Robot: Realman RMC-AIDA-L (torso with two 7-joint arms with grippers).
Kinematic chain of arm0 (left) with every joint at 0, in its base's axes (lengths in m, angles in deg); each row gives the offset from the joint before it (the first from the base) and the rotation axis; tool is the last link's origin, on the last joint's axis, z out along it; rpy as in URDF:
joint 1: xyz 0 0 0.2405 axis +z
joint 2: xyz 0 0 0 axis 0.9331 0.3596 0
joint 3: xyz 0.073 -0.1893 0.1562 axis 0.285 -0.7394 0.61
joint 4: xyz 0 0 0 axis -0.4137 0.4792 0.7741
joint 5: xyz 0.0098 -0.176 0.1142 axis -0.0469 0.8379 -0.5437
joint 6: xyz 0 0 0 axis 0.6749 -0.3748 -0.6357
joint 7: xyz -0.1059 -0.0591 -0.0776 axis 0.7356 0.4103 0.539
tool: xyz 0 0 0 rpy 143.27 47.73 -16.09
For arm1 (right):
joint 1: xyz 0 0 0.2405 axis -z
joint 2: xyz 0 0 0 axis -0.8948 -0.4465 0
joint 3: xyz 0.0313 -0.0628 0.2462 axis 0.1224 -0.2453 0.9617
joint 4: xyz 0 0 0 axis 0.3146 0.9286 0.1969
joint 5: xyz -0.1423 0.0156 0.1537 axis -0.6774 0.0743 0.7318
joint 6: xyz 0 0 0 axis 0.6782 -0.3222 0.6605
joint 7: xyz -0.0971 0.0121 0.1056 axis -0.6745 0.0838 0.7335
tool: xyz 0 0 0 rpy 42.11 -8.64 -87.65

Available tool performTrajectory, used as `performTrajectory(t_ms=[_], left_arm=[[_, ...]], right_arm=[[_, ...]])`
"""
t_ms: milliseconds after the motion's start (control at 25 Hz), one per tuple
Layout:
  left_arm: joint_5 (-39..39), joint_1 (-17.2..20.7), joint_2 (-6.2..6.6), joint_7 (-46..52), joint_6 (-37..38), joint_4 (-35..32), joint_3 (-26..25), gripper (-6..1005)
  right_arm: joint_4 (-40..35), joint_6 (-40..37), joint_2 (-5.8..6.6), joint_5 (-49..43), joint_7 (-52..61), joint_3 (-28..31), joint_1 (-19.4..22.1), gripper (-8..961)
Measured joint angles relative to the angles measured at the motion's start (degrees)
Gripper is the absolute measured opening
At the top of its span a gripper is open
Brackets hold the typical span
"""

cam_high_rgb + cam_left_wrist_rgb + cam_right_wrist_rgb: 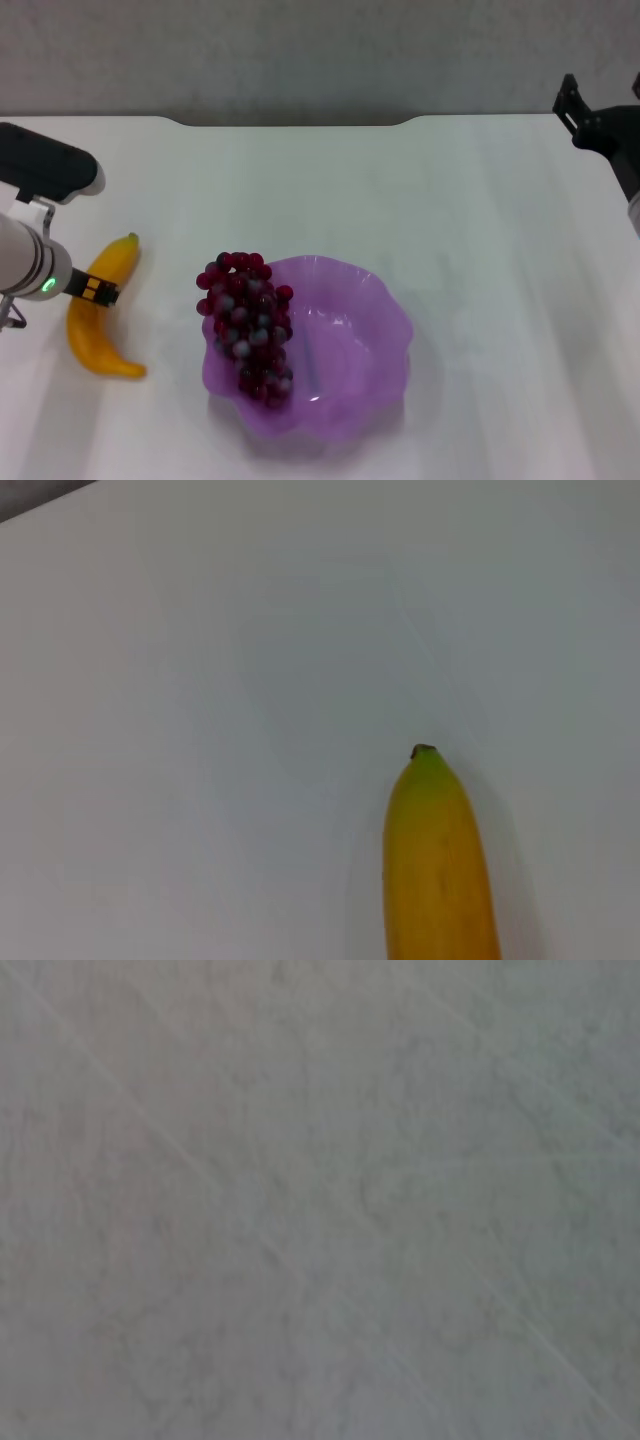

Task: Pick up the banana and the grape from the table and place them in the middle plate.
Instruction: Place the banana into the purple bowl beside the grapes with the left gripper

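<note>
Left jaws over the banana, grape in the middle plate.

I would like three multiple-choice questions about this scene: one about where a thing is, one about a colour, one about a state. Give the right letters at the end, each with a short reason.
1. Where does the grape lie?
A. on the left rim of the middle plate, partly inside it
B. on the table by the notch
C. beside the right gripper

2. What colour is the banana's tip in the left wrist view?
A. purple
B. green
C. white

3. What is the state of the banana?
A. inside the plate
B. lifted above the table
C. lying on the table, with the left gripper at its middle

Answers:
1 A: the bunch rests across the plate's left edge in the head view.
2 B: the tip is green below a dark end.
3 C: the banana lies flat on the white top, left of the plate.
</note>
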Motion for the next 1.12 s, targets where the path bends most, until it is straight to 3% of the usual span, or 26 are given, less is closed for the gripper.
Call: performTrajectory(t_ms=[280,800,1120], left_arm=[[0.0,2.02,-0.15,0.85,-2.08,-6.7,0.0,465],[0.22,12.01,-0.43,0.24,-12.76,-33.87,0.99,449],[0.19,18.52,-0.48,0.19,-18.18,-49.44,5.53,449]], right_arm=[[0.38,0.0,0.0,0.0,0.04,0.0,0.13,877],[0.49,0.0,0.0,0.0,0.09,0.0,0.21,877],[0.55,0.32,0.0,0.04,0.09,0.0,0.36,877]])
